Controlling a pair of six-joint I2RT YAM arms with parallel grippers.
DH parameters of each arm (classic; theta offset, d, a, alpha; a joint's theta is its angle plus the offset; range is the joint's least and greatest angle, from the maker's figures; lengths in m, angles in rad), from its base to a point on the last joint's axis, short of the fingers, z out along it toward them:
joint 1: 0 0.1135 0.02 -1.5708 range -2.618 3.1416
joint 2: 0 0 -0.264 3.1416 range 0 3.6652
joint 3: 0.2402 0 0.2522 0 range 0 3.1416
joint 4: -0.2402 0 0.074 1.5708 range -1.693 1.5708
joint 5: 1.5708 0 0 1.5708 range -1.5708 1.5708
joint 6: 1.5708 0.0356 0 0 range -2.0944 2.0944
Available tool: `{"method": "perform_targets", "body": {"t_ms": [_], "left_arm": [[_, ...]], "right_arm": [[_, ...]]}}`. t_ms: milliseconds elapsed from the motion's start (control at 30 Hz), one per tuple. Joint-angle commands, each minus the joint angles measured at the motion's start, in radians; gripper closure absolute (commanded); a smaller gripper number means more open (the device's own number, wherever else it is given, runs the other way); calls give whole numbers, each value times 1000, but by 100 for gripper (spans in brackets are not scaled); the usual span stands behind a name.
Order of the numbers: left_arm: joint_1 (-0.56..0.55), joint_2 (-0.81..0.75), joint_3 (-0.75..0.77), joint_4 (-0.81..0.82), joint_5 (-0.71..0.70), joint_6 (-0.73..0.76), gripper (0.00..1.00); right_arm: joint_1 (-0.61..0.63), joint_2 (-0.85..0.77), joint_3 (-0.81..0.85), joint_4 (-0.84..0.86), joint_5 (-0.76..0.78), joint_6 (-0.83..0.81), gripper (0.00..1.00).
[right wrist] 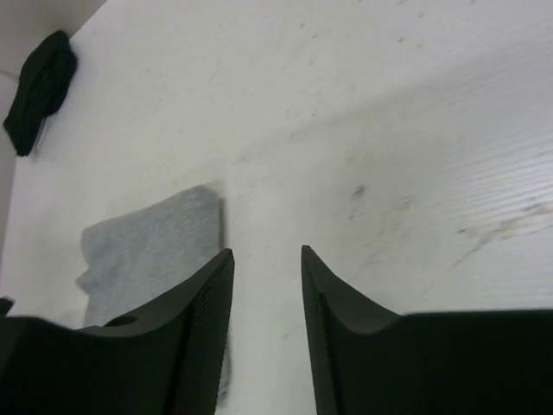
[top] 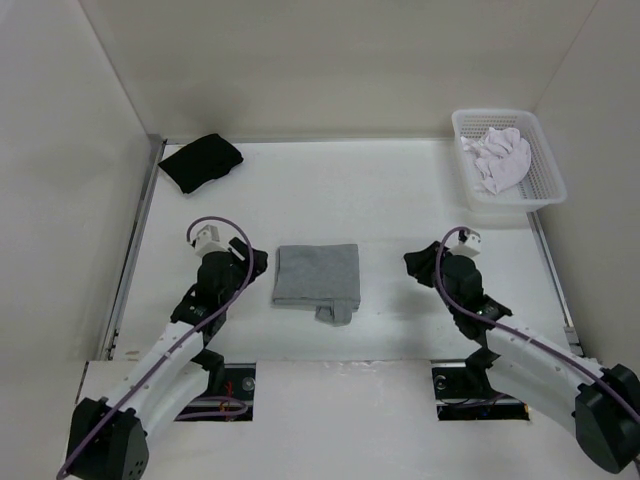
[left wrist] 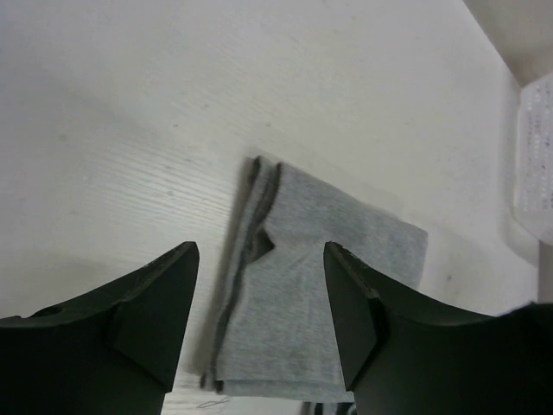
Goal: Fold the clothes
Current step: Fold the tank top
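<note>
Both arms flank the grey T-shirt (top: 317,275), folded into a compact rectangle mid-desk (top: 400,200), with left claw (top: 255,263) and right claw (top: 414,264) spread and empty, so folding looks nearly finished, and the next move is probably tucking what seems a stray flap (top: 333,315) at its near edge.

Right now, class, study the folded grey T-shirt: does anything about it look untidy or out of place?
Yes. The grey T-shirt lies folded in a rough square, but a small flap pokes out past its near edge, right of the middle, so the fold is not clean. Nothing else stands out.
</note>
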Motion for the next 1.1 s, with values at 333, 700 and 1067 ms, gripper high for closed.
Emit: {"method": "perform_targets", "body": {"t_ms": [333, 700, 1067], "left_arm": [[228, -8, -26, -134, 21, 70, 38], [163, 68, -1, -73, 13, 90, 39], [122, 127, 31, -62, 18, 102, 37]], "right_arm": [[-78, 74, -92, 278, -25, -35, 42], [-76, 142, -65, 286, -29, -36, 42], [-79, 139, -71, 294, -27, -33, 42]]}}
